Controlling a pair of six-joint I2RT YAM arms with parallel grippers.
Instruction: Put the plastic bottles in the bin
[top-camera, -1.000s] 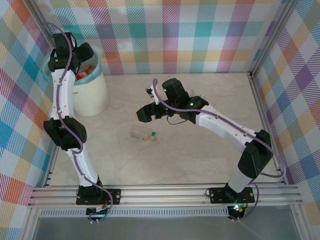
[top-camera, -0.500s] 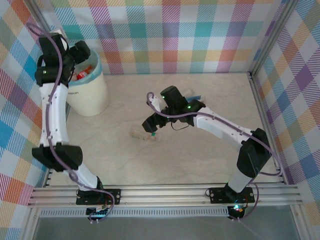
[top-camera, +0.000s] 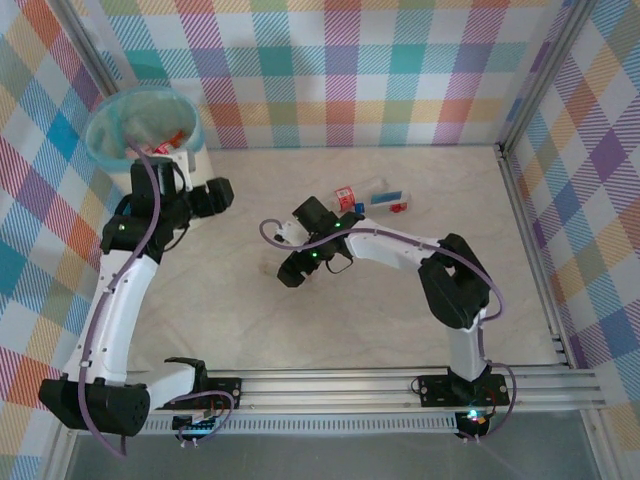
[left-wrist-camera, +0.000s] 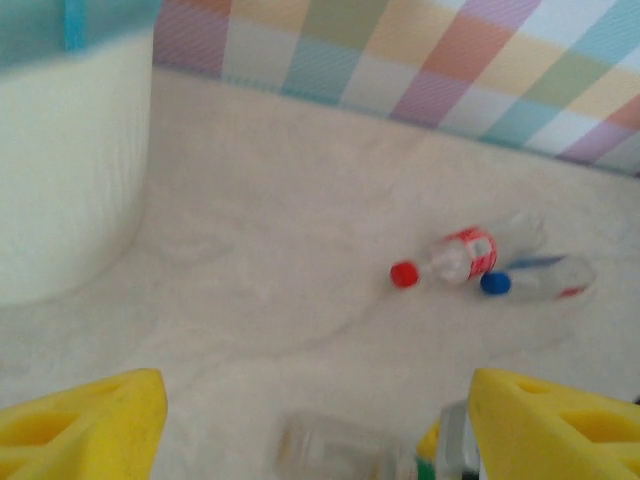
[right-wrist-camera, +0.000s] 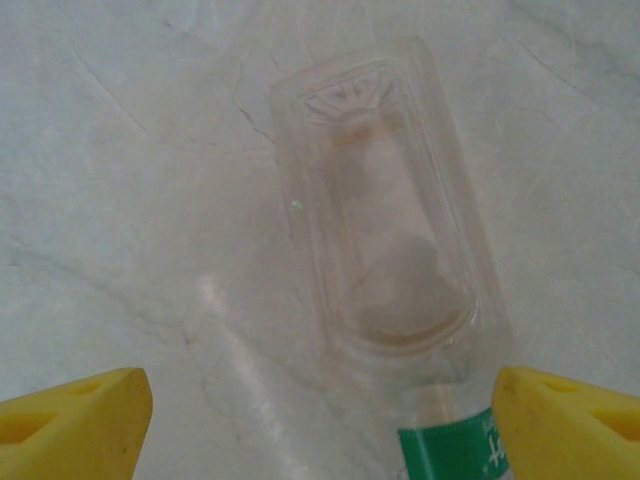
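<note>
A clear flattened bottle (right-wrist-camera: 385, 230) with a green label (right-wrist-camera: 455, 450) lies on the pale table, directly under my right gripper (right-wrist-camera: 320, 385). Its yellow fingers (right-wrist-camera: 75, 420) stand wide apart on either side of the bottle, open. From above, this right gripper (top-camera: 291, 271) hovers mid-table. My left gripper (top-camera: 215, 195) is open just right of the cream bin (top-camera: 165, 190) with the teal liner (top-camera: 105, 140). The left wrist view has the bin (left-wrist-camera: 60, 170) at left, the clear bottle (left-wrist-camera: 335, 450) low down, and a red-capped bottle (left-wrist-camera: 465, 255) beside a blue-capped one (left-wrist-camera: 545, 278) farther off.
Several bottles with red labels (top-camera: 165, 145) lie inside the bin. The two capped bottles (top-camera: 368, 198) rest near the back wall. Checked cloth walls close in the back and sides, and an aluminium rail (top-camera: 330, 385) runs along the near edge.
My left arm has swung from above the bin to the bin's right. My right gripper has moved lower, over the clear bottle.
</note>
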